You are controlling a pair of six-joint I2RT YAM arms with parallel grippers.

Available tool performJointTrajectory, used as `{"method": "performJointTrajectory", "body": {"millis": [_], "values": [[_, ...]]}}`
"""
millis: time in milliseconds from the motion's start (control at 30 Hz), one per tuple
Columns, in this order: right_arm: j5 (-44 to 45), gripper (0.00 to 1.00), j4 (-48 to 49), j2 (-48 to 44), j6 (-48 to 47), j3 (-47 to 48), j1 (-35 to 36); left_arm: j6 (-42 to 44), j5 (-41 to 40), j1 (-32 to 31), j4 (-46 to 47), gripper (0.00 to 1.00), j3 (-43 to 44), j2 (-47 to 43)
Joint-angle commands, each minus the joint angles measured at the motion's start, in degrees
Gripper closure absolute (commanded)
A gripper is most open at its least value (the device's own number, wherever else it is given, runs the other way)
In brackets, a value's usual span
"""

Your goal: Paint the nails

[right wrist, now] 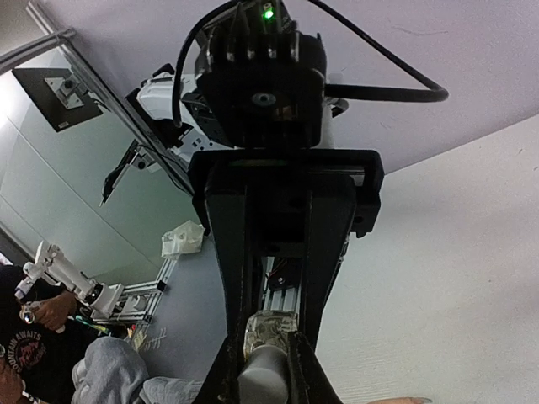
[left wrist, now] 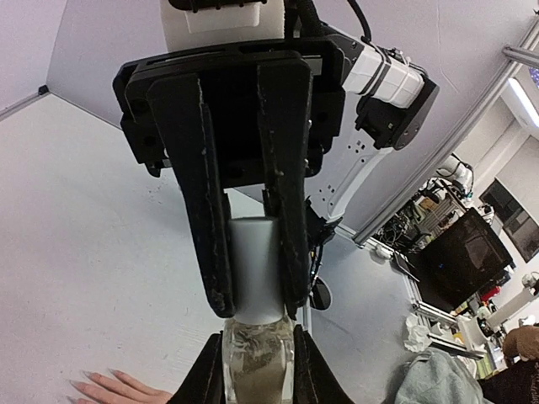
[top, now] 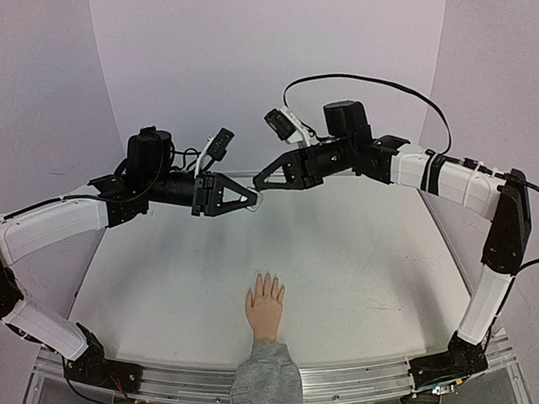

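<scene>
A small clear bottle (left wrist: 257,362) holding brownish liquid hangs in mid-air above the far middle of the table. My left gripper (left wrist: 257,353) is shut on its glass body. My right gripper (right wrist: 263,353) faces it and is shut on the bottle's grey cap (right wrist: 265,379). In the top view the two grippers, left (top: 252,199) and right (top: 261,183), meet tip to tip. The flesh-coloured hand (top: 265,311) lies palm down near the front edge, well below and nearer than the grippers. Its nails (top: 267,279) point toward the back, and a grey sleeve (top: 267,381) covers the wrist.
An aluminium rail (top: 358,377) runs along the front edge between the two arm bases. Purple walls (top: 272,59) close the back and sides. A black cable (top: 372,81) loops above the right arm.
</scene>
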Motion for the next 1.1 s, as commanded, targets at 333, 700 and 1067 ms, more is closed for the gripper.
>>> {"method": "performJointTrajectory", "body": {"millis": [333, 700, 1067], "values": [[26.5, 0.02, -3.9, -9.6, 9.5, -6.7, -0.7, 15.2, -35.7, -3.1, 5.8, 1.00, -5.1, -5.9], [46.6, 0.29, -5.7, -7.4, 21.3, -4.0, 3.0, 22.2, -71.7, -14.4, 6.1, 1.00, 1.0, 3.5], [50.5, 0.61, -8.0, 0.2, 21.6, 3.7, 6.7, 22.4, -73.9, -16.4, 7.8, 1.00, 1.6, 5.4]]}}
